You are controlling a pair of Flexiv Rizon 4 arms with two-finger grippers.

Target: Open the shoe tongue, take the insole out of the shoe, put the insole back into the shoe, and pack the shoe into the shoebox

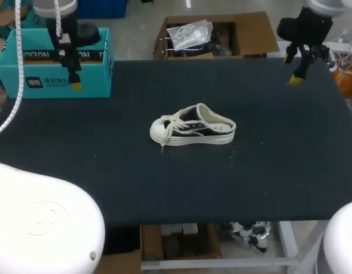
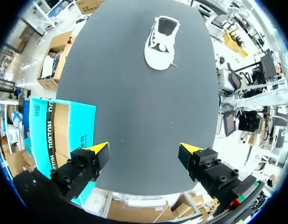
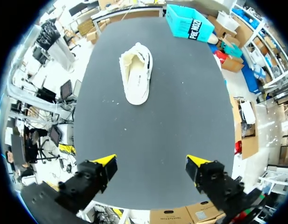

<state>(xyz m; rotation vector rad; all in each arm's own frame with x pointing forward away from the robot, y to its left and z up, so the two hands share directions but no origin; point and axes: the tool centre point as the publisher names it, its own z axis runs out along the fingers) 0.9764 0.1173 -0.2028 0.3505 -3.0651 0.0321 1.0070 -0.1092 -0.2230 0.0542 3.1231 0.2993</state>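
The white shoe [image 1: 193,125] with dark panels sits near the middle of the black worktop [image 1: 267,171], toe towards my left and laces loose, well apart from the open teal shoebox [image 1: 50,71] at the far left corner. The left jaws hang over the shoebox's near wall, spread wide and holding nothing. The right jaws hover above the far right corner, equally wide and empty.
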